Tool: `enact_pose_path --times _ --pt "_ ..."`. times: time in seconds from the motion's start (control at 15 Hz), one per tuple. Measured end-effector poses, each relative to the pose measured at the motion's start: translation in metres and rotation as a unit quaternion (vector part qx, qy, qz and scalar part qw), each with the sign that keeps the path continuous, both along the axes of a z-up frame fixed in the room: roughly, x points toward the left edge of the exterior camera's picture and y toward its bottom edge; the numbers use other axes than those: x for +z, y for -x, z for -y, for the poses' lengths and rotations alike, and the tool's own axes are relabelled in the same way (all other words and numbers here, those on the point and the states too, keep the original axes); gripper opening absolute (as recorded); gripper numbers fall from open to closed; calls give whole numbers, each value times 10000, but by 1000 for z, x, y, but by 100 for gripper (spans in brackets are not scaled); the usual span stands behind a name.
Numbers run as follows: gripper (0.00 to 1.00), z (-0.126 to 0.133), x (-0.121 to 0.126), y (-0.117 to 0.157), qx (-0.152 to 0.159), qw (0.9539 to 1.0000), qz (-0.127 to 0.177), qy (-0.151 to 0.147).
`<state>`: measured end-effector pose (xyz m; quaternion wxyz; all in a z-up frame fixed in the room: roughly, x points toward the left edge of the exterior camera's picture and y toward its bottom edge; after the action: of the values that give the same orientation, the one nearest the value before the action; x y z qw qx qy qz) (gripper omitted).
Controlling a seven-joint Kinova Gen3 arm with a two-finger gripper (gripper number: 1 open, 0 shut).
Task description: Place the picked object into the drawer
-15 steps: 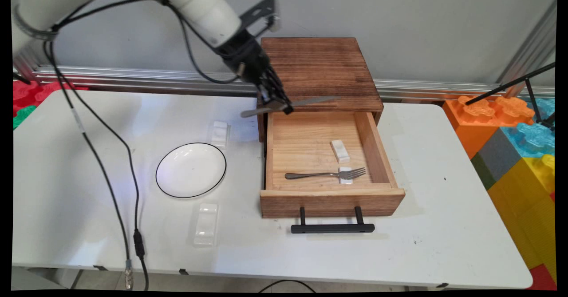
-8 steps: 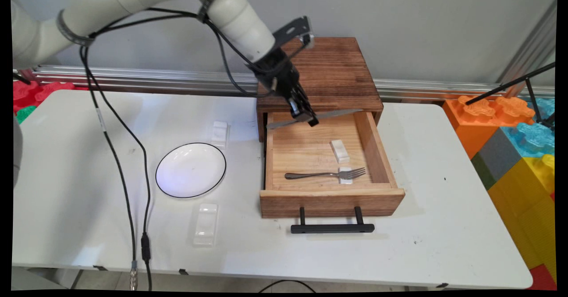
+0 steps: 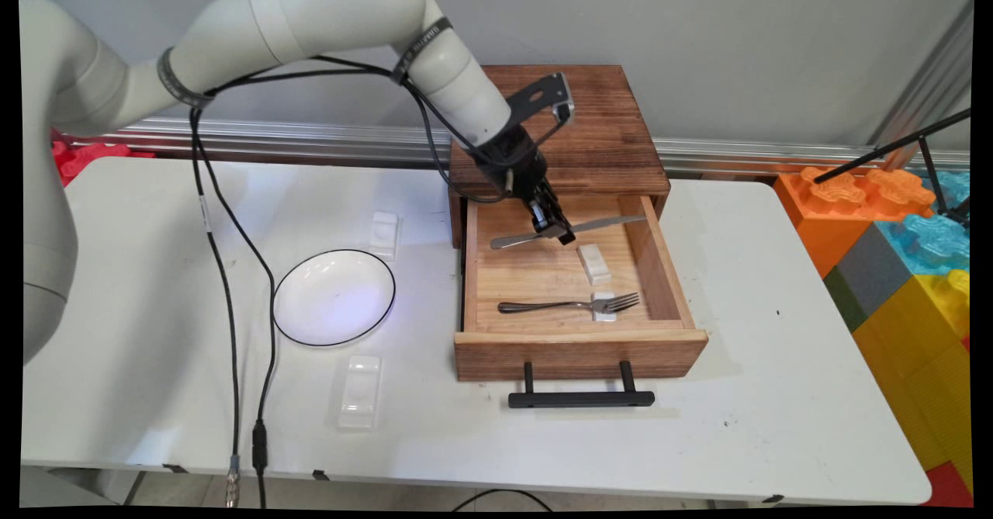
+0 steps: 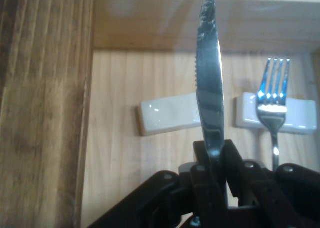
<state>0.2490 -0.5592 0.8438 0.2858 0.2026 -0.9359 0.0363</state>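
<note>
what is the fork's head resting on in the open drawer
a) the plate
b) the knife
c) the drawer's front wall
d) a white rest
d: the fork lies in the drawer with its tines on a white rest, apart from the knife held above in the shut jaws.

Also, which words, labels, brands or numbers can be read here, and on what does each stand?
The dark strap around the white arm: pale lettering, too small to read.
No text on the steel knife, the open wooden drawer or the black-rimmed white plate.
Nothing else is readable.
</note>
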Motion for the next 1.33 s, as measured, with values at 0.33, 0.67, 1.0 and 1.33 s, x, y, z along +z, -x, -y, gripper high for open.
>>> enact_pose_path --times 0.33,0.67,1.0,1.33 --pt "0 7 -23 4 13 10000 5 -49" --pt "0 9 -41 5 -31 9999 35 -115" --pt "0 9 -52 4 -63 9999 48 -127" --pt "0 10 -60 5 -69 10000 30 -61"
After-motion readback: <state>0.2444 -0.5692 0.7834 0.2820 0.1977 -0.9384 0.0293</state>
